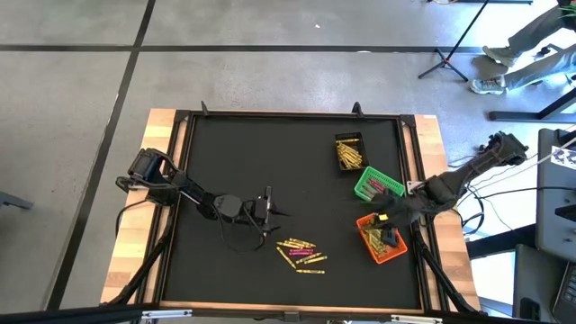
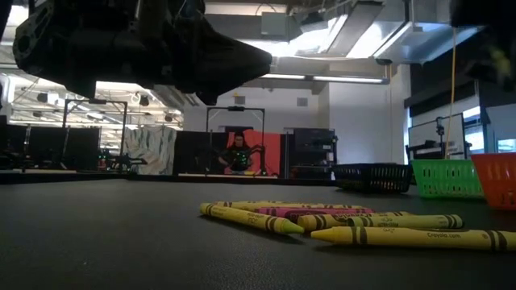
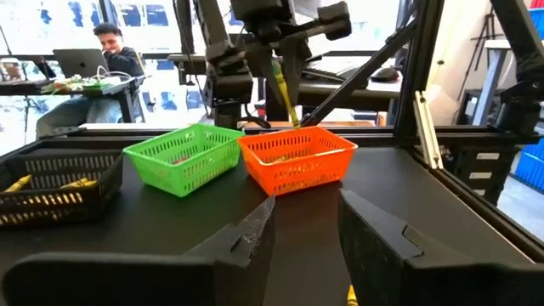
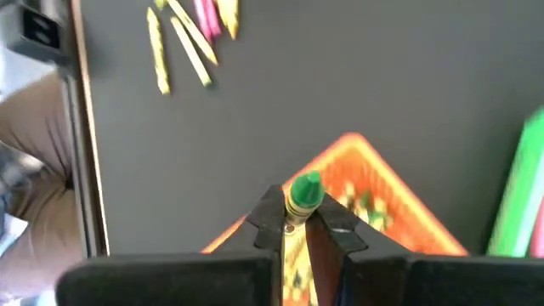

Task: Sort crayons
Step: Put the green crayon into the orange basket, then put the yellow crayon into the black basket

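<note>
We saw the left gripper (image 1: pixel 268 206) hanging mid-table, jaws apart and empty, just up from the loose crayons (image 1: pixel 301 254) that lay in a small heap toward the table's near edge. In the low view that heap (image 2: pixel 347 222) was mostly yellow sticks with a pink one among them, all flat on the mat. We judged the left arm's next pick should start with an outer yellow stick, jaws set across its length, so the neighbours do not roll. It had open mat on every side; only the heap itself was close.

Further right stood three bins in a column: the black bin (image 1: pixel 350 151) with yellow crayons in it, the green bin (image 1: pixel 376 185), then the orange bin (image 1: pixel 382 239) nearest the front.

The right gripper (image 4: pixel 294 223) was pinched on a green-tipped crayon (image 4: pixel 303 190), held upright over the orange bin (image 4: pixel 365 183); the left wrist view showed the same stick (image 3: pixel 282 89) hanging above the orange rim (image 3: pixel 297 146). We judged the step to be the drop: keep the stick well inside the rim, lower before letting go, open only a little so it does not bounce out. The green bin touched or nearly touched the orange one, and the table frame (image 1: pixel 416 171) ran just beside both, so we saw little side room there. Lifting straight up looked safest.
</note>
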### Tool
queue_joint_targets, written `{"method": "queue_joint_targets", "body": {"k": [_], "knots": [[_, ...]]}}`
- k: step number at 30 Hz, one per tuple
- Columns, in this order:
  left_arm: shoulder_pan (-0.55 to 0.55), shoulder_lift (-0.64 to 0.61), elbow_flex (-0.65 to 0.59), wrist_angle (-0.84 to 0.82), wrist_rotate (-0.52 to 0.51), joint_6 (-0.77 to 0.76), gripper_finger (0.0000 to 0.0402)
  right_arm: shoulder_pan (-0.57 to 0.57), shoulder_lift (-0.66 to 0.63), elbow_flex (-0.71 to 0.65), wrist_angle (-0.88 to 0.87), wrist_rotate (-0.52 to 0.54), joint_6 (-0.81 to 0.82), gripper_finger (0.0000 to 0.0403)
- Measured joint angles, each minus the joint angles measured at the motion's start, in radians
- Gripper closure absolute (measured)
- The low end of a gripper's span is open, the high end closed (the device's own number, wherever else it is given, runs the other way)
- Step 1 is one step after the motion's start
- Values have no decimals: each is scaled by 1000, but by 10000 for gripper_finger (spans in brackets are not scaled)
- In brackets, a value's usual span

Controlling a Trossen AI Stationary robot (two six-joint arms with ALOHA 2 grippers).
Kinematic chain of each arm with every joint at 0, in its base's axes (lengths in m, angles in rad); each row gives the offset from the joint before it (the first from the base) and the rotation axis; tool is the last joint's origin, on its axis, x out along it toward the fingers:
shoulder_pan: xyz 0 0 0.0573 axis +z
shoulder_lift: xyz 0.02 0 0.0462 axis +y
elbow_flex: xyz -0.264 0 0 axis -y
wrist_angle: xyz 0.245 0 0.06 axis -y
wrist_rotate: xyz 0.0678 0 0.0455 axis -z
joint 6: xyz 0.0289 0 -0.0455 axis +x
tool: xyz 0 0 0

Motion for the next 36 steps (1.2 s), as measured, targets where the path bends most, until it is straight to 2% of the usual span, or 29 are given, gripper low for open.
{"method": "queue_joint_targets", "body": {"k": [7,12,17,20,27,33,36], "knots": [[0,0,0,-14,1,0,288,131,32,-9,-118,-2,198,386],[0,0,0,-13,-21,0,288,204,70,-92,-56,-44,295,372],[3,0,0,-12,-26,0,288,209,100,-152,9,-53,316,356],[3,0,0,-12,-26,0,288,209,109,-157,7,-48,327,338],[3,0,0,-12,-18,0,288,209,102,-156,3,-45,295,269],[3,0,0,-17,-17,0,288,209,101,-97,77,105,126,250],[3,0,5,-47,-13,-17,288,209,101,-71,104,238,33,249]]}}
